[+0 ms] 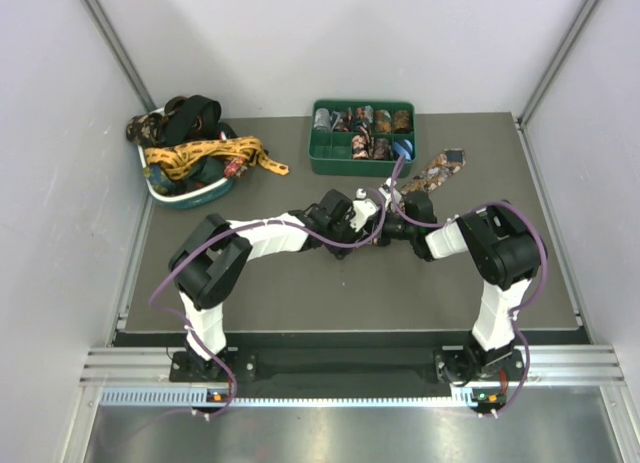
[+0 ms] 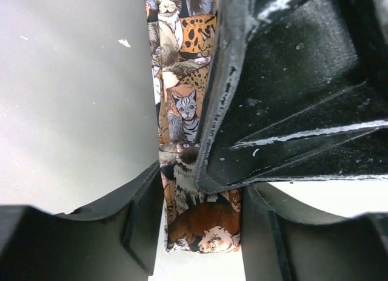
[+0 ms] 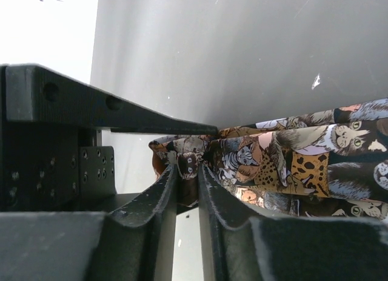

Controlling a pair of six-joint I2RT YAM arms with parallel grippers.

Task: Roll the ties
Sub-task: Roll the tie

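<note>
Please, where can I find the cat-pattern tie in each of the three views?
Top external: the cat-pattern tie lies right of centre, by the green tray's lower right corner.
Left wrist: the tie runs vertically through the centre.
Right wrist: the tie, right side, middle height.
Shared landmark: the grey mat beneath it.

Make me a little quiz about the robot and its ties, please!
1. True or false: the right tool is pinching one end of the cat tie.
2. Where are the rolled ties kept? A) in the green tray B) in a drawer C) in a red bucket
3. Fill in the gap: in the left wrist view, the cat tie runs ___ the two fingers of the left tool.

Key: 1 true; 2 A; 3 between.
</note>
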